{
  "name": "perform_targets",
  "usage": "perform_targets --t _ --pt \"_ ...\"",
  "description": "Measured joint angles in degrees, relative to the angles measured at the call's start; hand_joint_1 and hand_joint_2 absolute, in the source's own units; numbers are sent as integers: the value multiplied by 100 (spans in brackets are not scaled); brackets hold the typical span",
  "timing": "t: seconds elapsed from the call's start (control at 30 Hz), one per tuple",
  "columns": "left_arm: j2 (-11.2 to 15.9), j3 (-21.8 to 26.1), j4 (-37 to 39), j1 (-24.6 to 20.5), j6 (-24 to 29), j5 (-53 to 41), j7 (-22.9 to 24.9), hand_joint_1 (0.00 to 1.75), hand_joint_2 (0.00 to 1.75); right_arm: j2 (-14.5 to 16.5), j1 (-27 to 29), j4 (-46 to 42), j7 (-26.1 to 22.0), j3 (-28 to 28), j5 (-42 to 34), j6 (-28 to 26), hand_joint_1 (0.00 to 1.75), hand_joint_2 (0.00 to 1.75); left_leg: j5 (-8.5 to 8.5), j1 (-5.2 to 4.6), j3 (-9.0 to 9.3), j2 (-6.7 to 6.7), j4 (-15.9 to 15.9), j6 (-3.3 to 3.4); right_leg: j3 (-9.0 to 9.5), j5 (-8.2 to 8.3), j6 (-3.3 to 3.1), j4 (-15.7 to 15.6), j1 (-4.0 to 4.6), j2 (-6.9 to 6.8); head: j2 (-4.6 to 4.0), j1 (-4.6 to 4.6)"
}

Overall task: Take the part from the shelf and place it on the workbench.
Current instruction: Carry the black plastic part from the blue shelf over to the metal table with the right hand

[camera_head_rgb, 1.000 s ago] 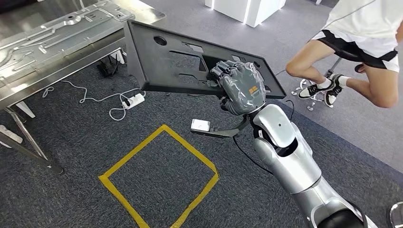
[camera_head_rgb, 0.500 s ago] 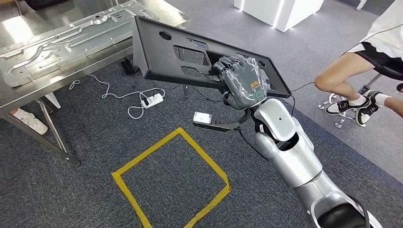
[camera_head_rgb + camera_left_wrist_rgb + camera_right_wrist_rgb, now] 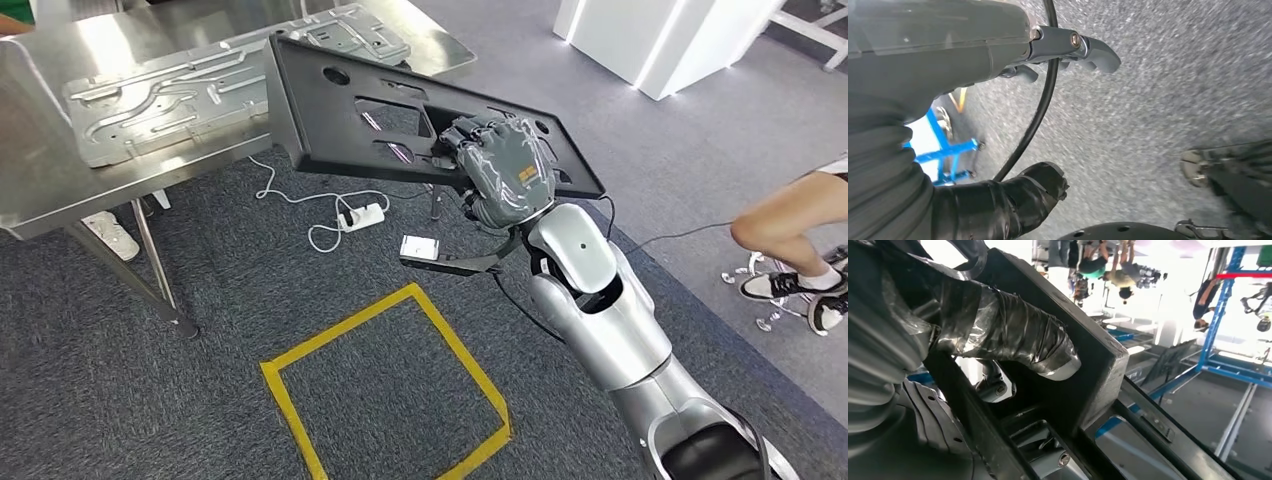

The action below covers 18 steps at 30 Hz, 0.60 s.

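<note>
1. The robot's right hand [image 3: 503, 172] grips the black part [image 3: 320, 120], a long flat panel with cut-outs, fingers hooked through one opening.
2. The part hangs in the air, tilted, its far end above the edge of the steel workbench [image 3: 45, 190].
3. A pressed metal sheet [image 3: 165, 100] lies on the workbench.
4. The left hand [image 3: 948, 45] hangs over grey carpet; its fingers are open.
5. A yellow tape square [image 3: 290, 405] marks the floor.

A robot test workshop: steel workbench [image 3: 60, 190] with stamped metal panels [image 3: 170, 100], yellow floor tape [image 3: 390, 380], blue racking [image 3: 1223, 315].
</note>
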Motion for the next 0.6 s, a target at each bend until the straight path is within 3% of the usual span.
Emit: perform_targets --t 0.03,0.07,0.1,0.17,0.2,0.23,0.3,0.37,0.43,0.5,0.53,0.57,0.6 --pt "-1 0 0 2 -1 0 0 0 175 0 4 11 1 0 1 1 175 175 -58 -10 76 -73 0 3 -119 -76 -13 -33 12 7 0 0" --pt "-1 1 0 10 -1 0 1 0 175 0 5 20 3 0 3 4 175 175 -117 -20 161 -145 0 1 -158 7 -32 -231 25 26 0 -1" --pt "-1 2 0 21 -1 -1 1 0 175 -1 3 25 4 0 7 7 175 175 -180 -28 246 -209 0 -3 -143 274 -63 -560 43 76 0 0" --pt "-15 4 10 45 -6 -2 1 0 175 -2 1 49 7 2 18 21 175 175 -293 -32 362 -331 6 -27 -82 1014 -147 -1210 90 267 0 1" --pt "-22 5 15 46 -8 -3 1 0 175 -3 -7 64 7 3 25 31 175 175 -337 -22 378 -385 -2 -53 -53 1270 -190 -1391 114 329 0 4" --pt "-29 5 20 44 -10 -3 0 0 175 1 -13 77 5 5 30 40 175 175 -351 -15 381 -428 12 -84 -31 1380 -232 -1472 138 347 0 6" --pt "-25 7 20 37 -9 -3 -2 0 175 15 -41 87 6 7 38 48 175 175 -330 -17 372 -427 66 -142 96 1337 -308 -1558 139 241 0 13" --pt "-16 7 20 33 -9 -3 -4 0 175 27 -66 92 12 7 42 48 175 175 -279 -35 223 -193 398 -196 275 1287 -373 -1673 107 139 0 5" --pt "-13 7 20 19 -8 -5 -5 0 175 32 -79 98 12 7 44 49 175 175 -416 -9 -182 75 1026 -261 435 1199 -397 -1730 93 42 0 -4" --pt "-13 7 20 10 -7 -7 -5 0 175 35 -78 110 7 7 46 51 175 175 -694 48 -586 167 1473 -327 590 1063 -380 -1738 77 -64 0 -5" --pt "-13 7 20 12 -7 -7 -4 0 175 36 -76 116 6 8 48 52 175 175 -747 73 -688 187 1477 -358 680 988 -363 -1737 64 -116 0 -5" --pt "-12 8 20 21 -7 -7 -3 0 175 38 -76 120 6 8 52 54 175 175 -662 94 -700 210 1302 -386 780 911 -340 -1737 48 -166 0 -5" --pt "-12 8 20 32 -7 -7 -2 0 175 41 -76 120 7 9 56 55 175 175 -434 108 -643 261 980 -401 887 829 -311 -1737 32 -216 0 -5"
